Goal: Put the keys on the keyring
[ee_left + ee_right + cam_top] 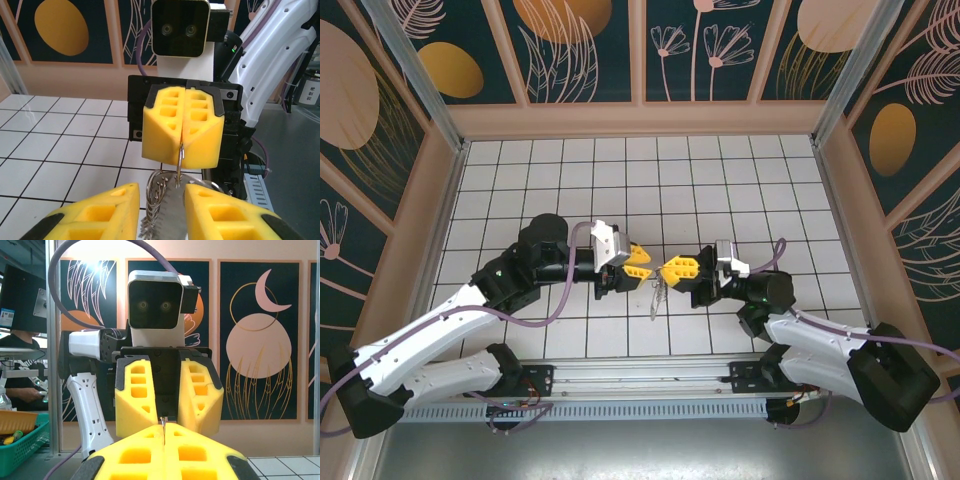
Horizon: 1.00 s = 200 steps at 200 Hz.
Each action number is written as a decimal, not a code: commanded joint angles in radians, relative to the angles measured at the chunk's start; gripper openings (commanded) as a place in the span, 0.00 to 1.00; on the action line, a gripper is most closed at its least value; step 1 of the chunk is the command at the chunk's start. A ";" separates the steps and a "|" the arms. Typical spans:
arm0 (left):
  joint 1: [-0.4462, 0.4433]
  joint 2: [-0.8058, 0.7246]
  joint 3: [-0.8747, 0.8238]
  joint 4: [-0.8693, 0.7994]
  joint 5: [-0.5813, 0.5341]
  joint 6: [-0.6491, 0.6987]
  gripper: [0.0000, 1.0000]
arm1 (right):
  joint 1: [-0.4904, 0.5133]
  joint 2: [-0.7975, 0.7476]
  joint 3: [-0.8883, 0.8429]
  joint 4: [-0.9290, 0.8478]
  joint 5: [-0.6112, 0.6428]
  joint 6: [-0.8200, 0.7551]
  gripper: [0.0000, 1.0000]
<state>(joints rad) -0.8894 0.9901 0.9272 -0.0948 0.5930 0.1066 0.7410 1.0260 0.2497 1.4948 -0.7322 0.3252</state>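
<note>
My right gripper is shut on the keyring, a thin silvery ring pinched edge-on between its yellow fingers. A sliver of that keyring pokes out between the closed pads. A bunch of silver keys with toothed blades hangs from it above the tiles, and in the top view the keys dangle between the two arms. My left gripper faces the right one tip to tip. Its fingers stand apart on either side of the keys, with a gap on the left side.
The white tiled floor stretches behind both arms to the wooden walls. A metal rail runs along the near edge. A teal basket sits outside the cell, far left in the right wrist view.
</note>
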 commanded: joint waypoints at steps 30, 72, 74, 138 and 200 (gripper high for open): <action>-0.004 0.020 -0.005 0.061 0.051 -0.011 0.28 | -0.006 0.003 0.015 0.093 -0.006 0.017 0.00; -0.005 0.045 -0.006 0.089 0.076 -0.017 0.24 | -0.005 0.022 0.018 0.119 -0.015 0.032 0.00; -0.004 0.045 -0.006 0.089 0.076 -0.018 0.23 | -0.005 0.023 0.017 0.121 -0.015 0.034 0.00; -0.005 0.041 0.010 0.041 0.042 0.014 0.00 | -0.014 0.025 0.002 0.127 -0.009 0.043 0.00; -0.004 0.028 0.039 -0.155 -0.251 0.171 0.00 | -0.035 -0.292 0.092 -0.686 0.133 -0.273 0.38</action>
<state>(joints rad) -0.8959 1.0351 0.9321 -0.1642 0.4839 0.1928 0.7090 0.8654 0.2676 1.2137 -0.6960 0.2474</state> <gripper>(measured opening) 0.037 0.355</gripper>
